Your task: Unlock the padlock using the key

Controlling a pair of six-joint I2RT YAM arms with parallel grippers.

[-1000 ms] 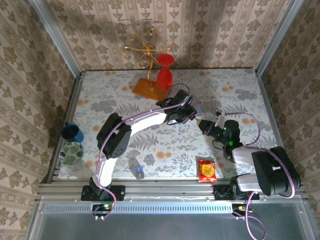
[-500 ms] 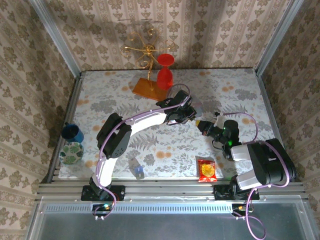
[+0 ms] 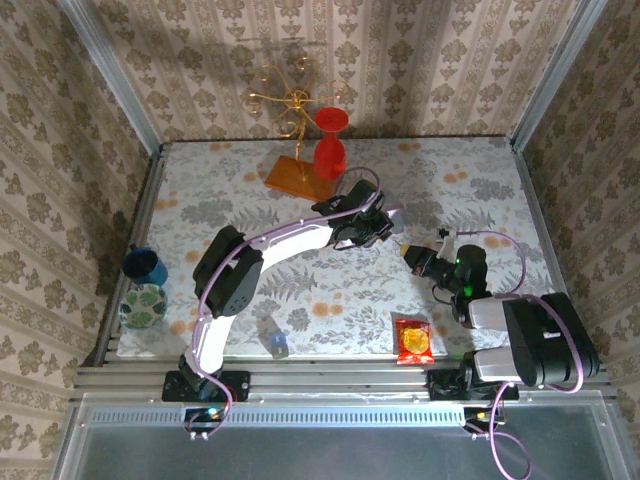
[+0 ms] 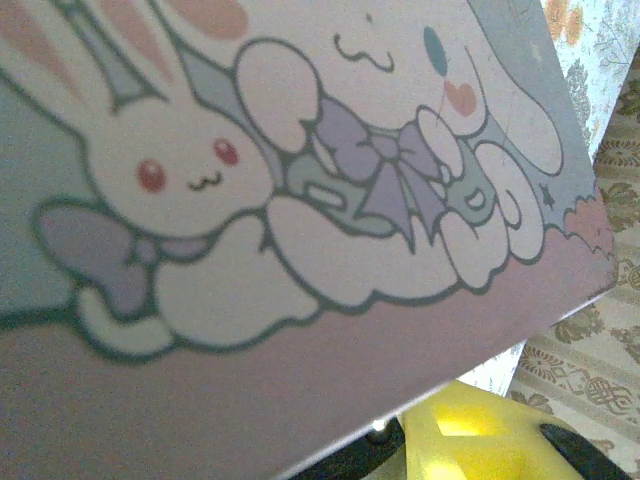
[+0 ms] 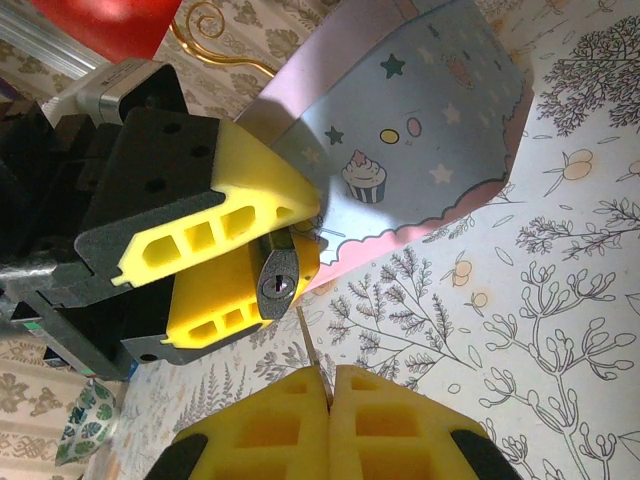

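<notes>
Patterned wallpaper closes in three sides of the stall, and a flower-print worktop (image 3: 470, 170) fills the floor of it. The left arm (image 3: 290, 240) reaches across to the middle, while the right arm (image 3: 540, 340) bends in from the near right corner, so the two meet nose to nose.

A gold wire stand (image 3: 290, 100) sits at the back edge, with an orange slab (image 3: 297, 175) and a red goblet (image 3: 330, 145) just in front of it. On the worktop's left edge stand a green jar (image 3: 142, 305) and a blue cup (image 3: 145, 265). A red packet (image 3: 413, 340) and a small bottle (image 3: 272, 338) lie near the front rail.

A pastel tin (image 5: 420, 110), printed with cartoon animals, stars and a cupcake, tilts up at the centre, right against the left claw (image 5: 290, 248). That claw is narrowed down onto the padlock (image 5: 278, 284), which sits pinched between its yellow fingers at the tin's lower edge, keyhole turned toward the right wrist camera.

The right claw (image 5: 330, 375) faces it from just below, pads pressed tight together. A thin metal sliver, which looks like the key (image 5: 307, 348), pokes out between them toward the padlock without reaching it.
</notes>
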